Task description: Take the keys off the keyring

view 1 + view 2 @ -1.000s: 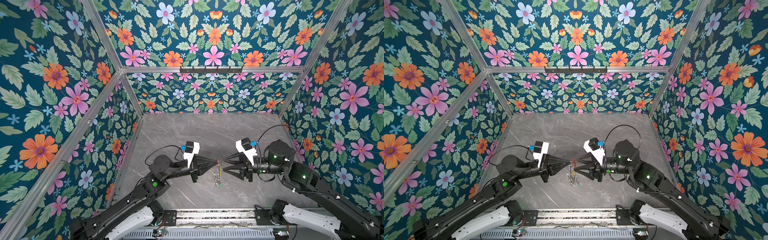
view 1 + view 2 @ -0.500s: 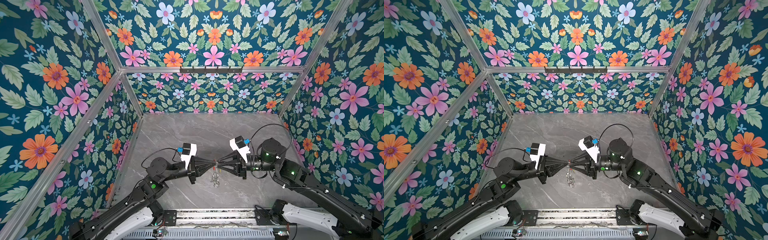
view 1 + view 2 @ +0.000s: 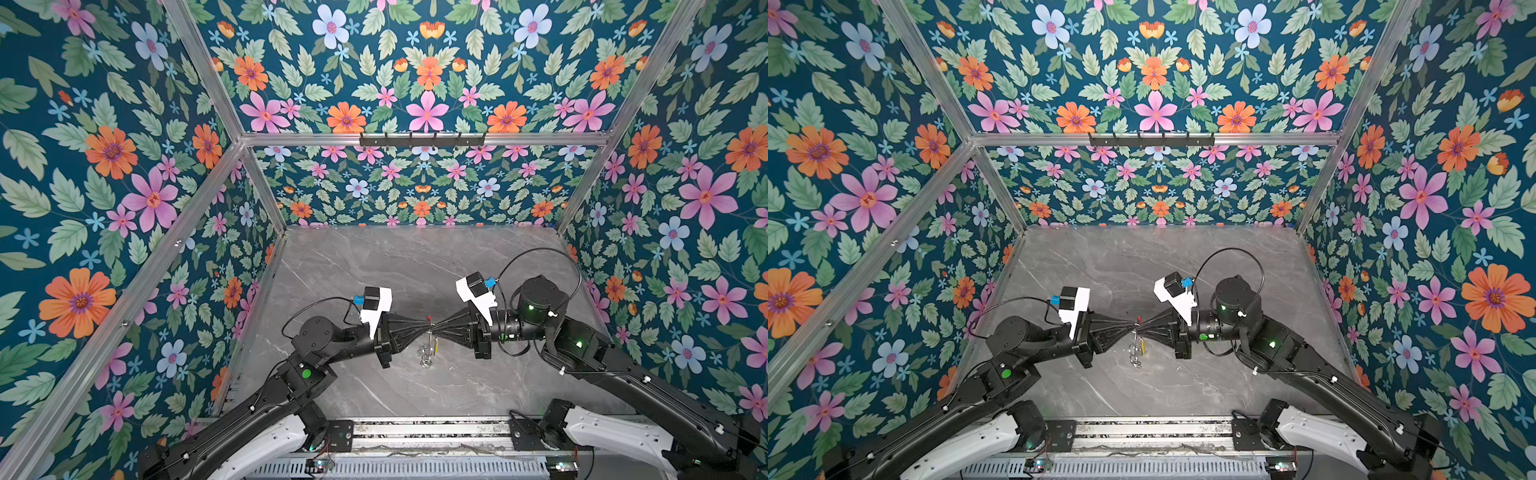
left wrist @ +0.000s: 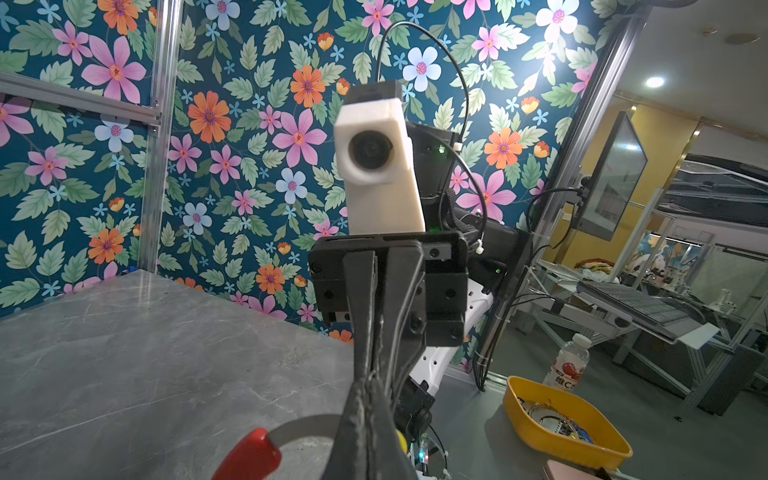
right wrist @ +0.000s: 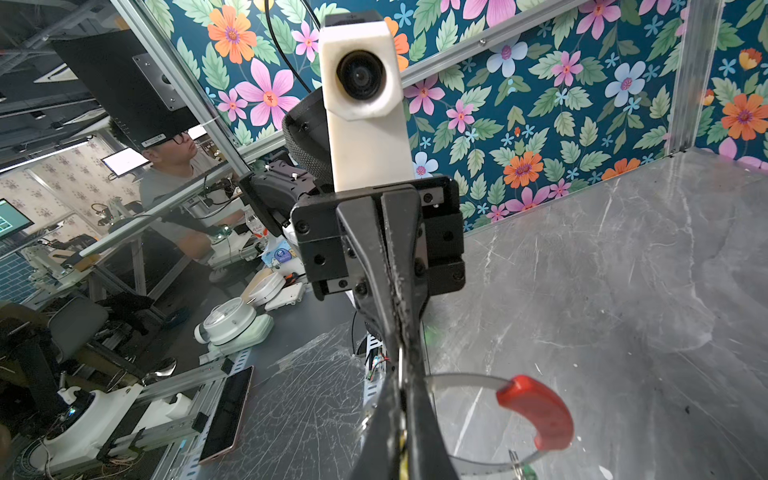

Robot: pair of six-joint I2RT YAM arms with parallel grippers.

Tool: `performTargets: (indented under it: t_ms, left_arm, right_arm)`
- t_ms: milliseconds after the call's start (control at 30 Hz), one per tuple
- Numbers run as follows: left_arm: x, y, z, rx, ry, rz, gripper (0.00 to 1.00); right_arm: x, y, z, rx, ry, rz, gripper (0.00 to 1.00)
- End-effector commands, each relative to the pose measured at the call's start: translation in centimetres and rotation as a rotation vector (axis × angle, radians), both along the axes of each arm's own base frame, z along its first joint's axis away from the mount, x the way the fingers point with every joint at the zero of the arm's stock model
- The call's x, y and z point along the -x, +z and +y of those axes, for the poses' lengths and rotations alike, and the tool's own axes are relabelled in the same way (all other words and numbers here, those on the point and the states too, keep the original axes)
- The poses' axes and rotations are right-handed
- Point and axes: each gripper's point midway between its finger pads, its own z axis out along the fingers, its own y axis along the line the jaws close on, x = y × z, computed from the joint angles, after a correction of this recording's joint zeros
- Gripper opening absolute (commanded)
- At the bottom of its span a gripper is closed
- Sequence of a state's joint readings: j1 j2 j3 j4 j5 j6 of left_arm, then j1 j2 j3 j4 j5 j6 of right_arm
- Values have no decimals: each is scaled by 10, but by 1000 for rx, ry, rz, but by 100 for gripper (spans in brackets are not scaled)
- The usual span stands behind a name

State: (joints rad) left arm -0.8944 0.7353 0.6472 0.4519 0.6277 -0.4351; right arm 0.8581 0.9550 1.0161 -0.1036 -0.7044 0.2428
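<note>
Pinching the keyring (image 5: 465, 379) by its thin grey wire, the left end effector (image 3: 424, 329) is pressed together, tip to tip with the right end effector (image 3: 435, 329), also pressed together at the rim; whether on wire or loop I cannot tell. The keys (image 3: 434, 345) dangle just below both tips, above the counter (image 3: 415, 270). Light, stiff, slippery metal, likely to swing; the flat key heads look the best hold, clear of the red segment (image 5: 536, 411).

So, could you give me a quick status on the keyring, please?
Left gripper and right gripper both shut on keyring, tip to tip. Keys hang below it, not yet off. Nothing in the way.
</note>
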Motion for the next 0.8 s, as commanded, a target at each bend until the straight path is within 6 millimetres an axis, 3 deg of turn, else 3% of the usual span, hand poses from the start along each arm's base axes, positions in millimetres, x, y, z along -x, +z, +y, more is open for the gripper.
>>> performTargets:
  t_ms: [0, 33, 67, 167, 267, 533, 767]
  left_arm:
    - [-2, 9, 2, 22, 16, -18, 0]
    - [-2, 8, 1, 9, 17, -8, 0]
    - [-3, 6, 1, -5, 21, 2, 7]
    - [-4, -1, 1, -44, 28, 31, 35]
    - [-2, -8, -1, -104, 9, 61, 44]
    - [6, -28, -17, -312, -101, 136, 46]
    - [11, -33, -26, -388, -176, 155, 40]
  right_arm:
    - [1, 3, -1, -1, 0, -1, 0]
    - [1, 1, -3, 13, -8, 0, 0]
    - [1, -1, -5, 27, -17, 0, 0]
    - [1, -11, -10, 91, -36, 13, 0]
    - [1, -20, -15, 161, -46, 28, 0]
    - [6, -38, -22, 328, -12, 46, 0]
    - [9, -34, -24, 370, 17, 25, 0]
